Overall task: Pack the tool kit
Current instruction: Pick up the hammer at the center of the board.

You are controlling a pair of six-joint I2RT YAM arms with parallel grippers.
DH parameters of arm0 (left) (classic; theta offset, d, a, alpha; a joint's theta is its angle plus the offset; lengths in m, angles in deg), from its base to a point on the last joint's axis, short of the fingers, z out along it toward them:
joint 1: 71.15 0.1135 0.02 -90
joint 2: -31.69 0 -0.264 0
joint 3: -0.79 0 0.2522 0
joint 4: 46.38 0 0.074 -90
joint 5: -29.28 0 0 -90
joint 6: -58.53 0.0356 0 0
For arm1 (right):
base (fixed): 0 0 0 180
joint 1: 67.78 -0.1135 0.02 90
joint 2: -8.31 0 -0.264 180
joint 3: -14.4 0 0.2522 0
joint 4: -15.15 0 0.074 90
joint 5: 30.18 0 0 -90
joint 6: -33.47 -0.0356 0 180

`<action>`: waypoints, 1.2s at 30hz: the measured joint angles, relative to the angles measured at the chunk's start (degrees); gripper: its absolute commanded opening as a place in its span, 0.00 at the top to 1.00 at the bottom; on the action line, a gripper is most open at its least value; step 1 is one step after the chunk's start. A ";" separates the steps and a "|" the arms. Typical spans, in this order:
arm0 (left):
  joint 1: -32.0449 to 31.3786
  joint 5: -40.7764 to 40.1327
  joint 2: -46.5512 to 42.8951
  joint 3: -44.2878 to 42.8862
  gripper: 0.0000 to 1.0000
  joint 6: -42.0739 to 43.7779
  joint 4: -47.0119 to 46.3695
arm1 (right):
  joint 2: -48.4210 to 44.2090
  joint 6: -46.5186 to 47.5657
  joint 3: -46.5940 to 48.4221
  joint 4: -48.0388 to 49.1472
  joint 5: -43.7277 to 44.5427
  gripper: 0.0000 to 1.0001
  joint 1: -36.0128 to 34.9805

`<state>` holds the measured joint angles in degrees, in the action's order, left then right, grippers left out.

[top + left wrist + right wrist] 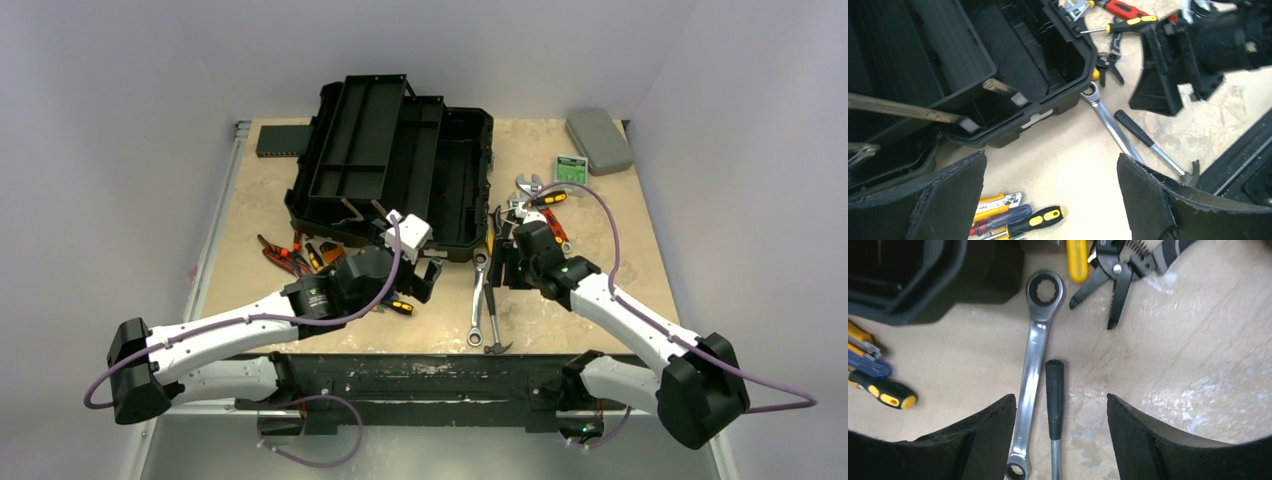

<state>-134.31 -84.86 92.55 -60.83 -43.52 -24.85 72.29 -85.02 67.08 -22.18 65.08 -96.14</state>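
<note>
The black toolbox of the tool kit stands open at the middle back, its trays fanned out. My left gripper hangs open over bare table just in front of the box, with a black-and-yellow screwdriver and other screwdrivers below its left finger. My right gripper is open too, low over the silver ratchet wrench and the black hammer handle. Both lie between its fingers, untouched. In the top view the left gripper and the right gripper sit close together.
Pliers and screwdrivers lie at the front left of the box. More wrenches, pliers and screwdrivers lie to its right. A flat grey case and a green card sit at the back right, a flat black box at the back left.
</note>
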 measured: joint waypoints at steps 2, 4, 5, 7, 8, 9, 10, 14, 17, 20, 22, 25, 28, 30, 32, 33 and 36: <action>0.00 -2.03 -0.09 0.68 0.00 -1.07 0.13 | -0.46 -1.18 -1.07 -0.39 1.22 0.39 -1.97; 0.04 -3.72 -0.94 2.73 0.00 -1.79 -1.18 | -0.63 -2.64 -2.56 -0.72 2.67 0.40 -4.07; 0.09 -4.26 -1.97 4.79 0.00 -1.86 -2.71 | -0.52 -3.37 -3.23 -0.98 3.06 0.40 -4.98; 0.07 -4.68 -4.59 9.44 0.00 -1.70 -5.44 | 0.20 -4.66 -4.24 -1.27 4.09 0.40 -7.06; 0.07 -4.70 -5.51 10.99 0.00 -1.53 -6.43 | 0.63 -5.11 -4.48 -1.27 4.39 0.40 -7.82; 0.09 -4.79 -6.51 12.85 0.00 -1.03 -7.91 | 1.36 -5.66 -4.66 -1.31 4.85 0.40 -8.92; 0.09 -4.85 -7.41 14.56 0.00 -0.70 -9.62 | 2.23 -6.12 -4.68 -1.31 5.46 0.40 -9.92; 0.09 -4.17 -9.25 19.69 0.00 0.37 -15.91 | 5.46 -7.17 -4.63 -1.33 7.69 0.41 -13.49; 0.07 -2.91 -8.46 20.46 0.02 0.92 -18.01 | 7.74 -7.61 -3.80 -2.38 10.45 0.42 -15.98; 0.09 -1.86 -6.78 20.39 0.03 0.94 -19.54 | 10.14 -7.74 -2.45 -2.86 12.33 0.45 -17.44; 0.09 -1.09 -5.95 20.39 0.02 0.94 -19.93 | 11.85 -7.80 -1.77 -2.71 13.31 0.47 -17.73; 0.09 -0.37 -6.25 20.39 0.01 0.70 -20.61 | 14.56 -8.46 -1.18 -2.62 13.88 0.63 -17.77; 0.09 0.81 -8.52 20.33 0.04 -0.50 -20.50 | 15.91 -8.87 -0.17 -2.47 14.60 0.82 -17.81; 0.09 2.80 -11.85 19.32 0.03 -2.45 -18.64 | 16.57 -9.18 0.26 -1.97 14.60 0.96 -17.92; 0.07 4.76 -15.08 17.11 0.00 -4.59 -16.74 | 16.48 -9.40 0.31 -1.97 14.64 1.00 -17.92; 0.07 5.84 -17.42 15.10 0.00 -6.51 -15.69 | 16.35 -9.64 0.28 -1.99 14.67 1.00 -17.92; 0.07 6.91 -22.93 11.10 0.00 -10.49 -15.17 | 15.45 -10.14 -0.11 -2.12 14.80 1.00 -17.92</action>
<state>-134.24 -77.96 69.62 -49.73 -54.01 -40.02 87.74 -95.16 66.97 -24.30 79.87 -114.06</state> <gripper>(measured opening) 0.998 0.064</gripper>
